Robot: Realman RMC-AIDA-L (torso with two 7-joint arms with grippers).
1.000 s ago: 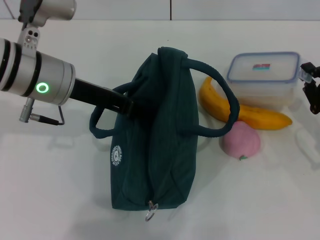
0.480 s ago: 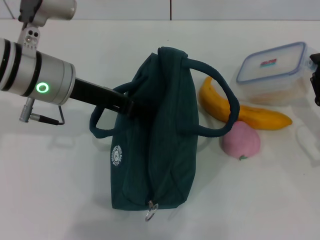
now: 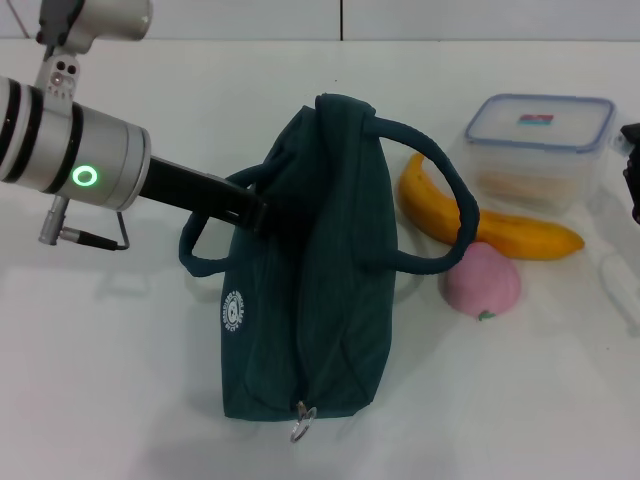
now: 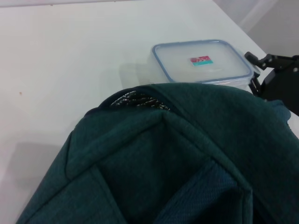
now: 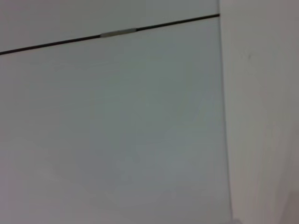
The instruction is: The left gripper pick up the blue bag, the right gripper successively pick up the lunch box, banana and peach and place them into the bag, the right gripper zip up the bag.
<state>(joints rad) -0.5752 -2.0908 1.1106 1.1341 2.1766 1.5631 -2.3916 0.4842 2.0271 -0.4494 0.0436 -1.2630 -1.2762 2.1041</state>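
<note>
Round white logo on bag [image 3: 233, 311], lunch box [image 3: 538, 137] label, both unreadable

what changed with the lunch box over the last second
The clear lunch box with the blue-rimmed lid tipped up toward the right gripper, then settled flat again, slightly shifted toward it. The dark teal fabric bag, yellow banana, pink peach and left gripper stayed put.

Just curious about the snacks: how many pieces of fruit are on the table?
2. A banana lies between the bag and the lunch box; a pink peach sits just in front of it. Anything inside the bag can't be seen.
</note>
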